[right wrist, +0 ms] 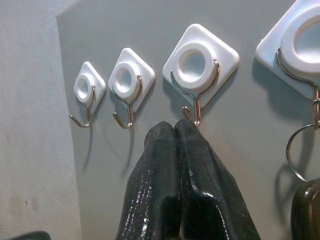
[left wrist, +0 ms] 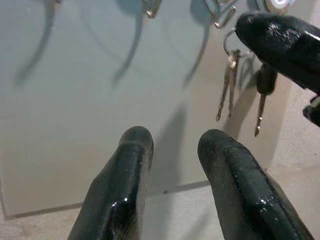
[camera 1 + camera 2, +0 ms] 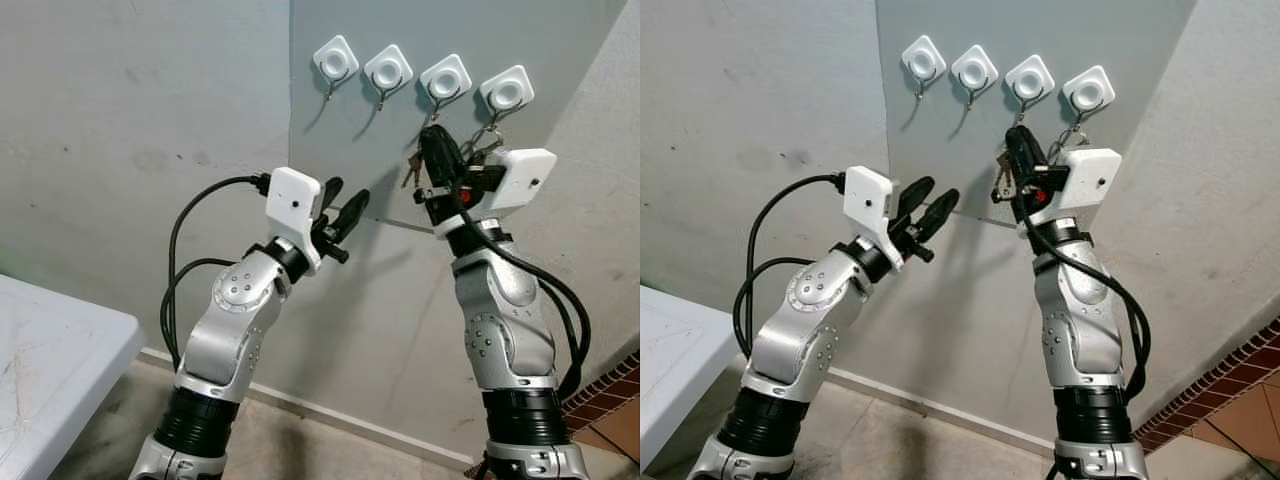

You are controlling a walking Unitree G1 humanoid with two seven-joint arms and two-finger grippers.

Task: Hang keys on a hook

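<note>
Right gripper (image 1: 174,131) raised, fingers pressed together under third hook (image 1: 197,107), left gripper (image 3: 345,205) parted (idle), keys (image 2: 227,90) hanging.

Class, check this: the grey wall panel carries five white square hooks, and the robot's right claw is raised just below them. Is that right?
Not quite: the grey wall panel carries four white square hooks, not five, as the left eye view shows. The right claw is indeed raised just below them.
</note>
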